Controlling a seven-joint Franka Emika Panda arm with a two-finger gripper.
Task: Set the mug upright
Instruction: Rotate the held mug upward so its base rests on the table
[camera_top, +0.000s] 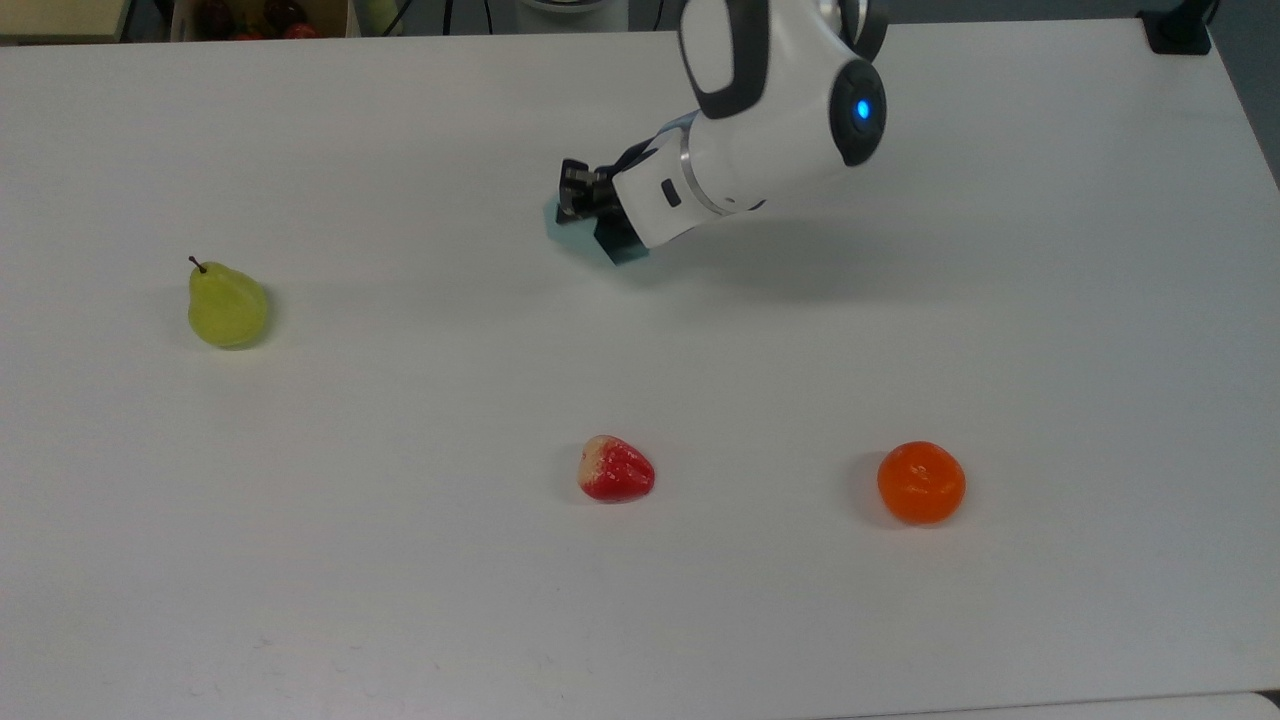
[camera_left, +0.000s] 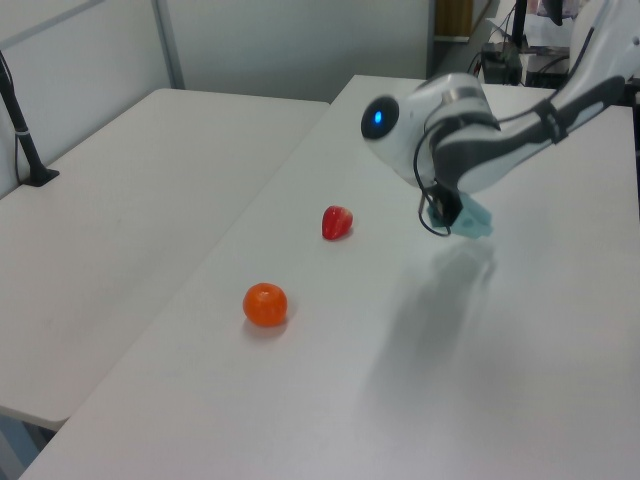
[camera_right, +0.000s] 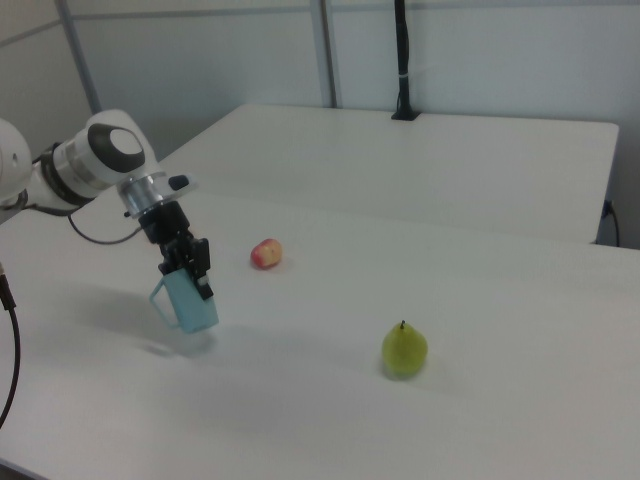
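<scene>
The gripper (camera_right: 188, 262) is clamping the mug (camera_right: 190, 301) by its rim, fingers (camera_right: 200, 270) closed narrowly on the wall. The mug is hanging clear of the table (camera_right: 480, 300), tilted, its shadow lying beneath it.

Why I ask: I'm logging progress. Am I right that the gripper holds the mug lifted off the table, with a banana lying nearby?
Not quite: the fruit nearby is a pear, not a banana, as the right view shows. The gripper does hold the mug lifted off the table.
</scene>
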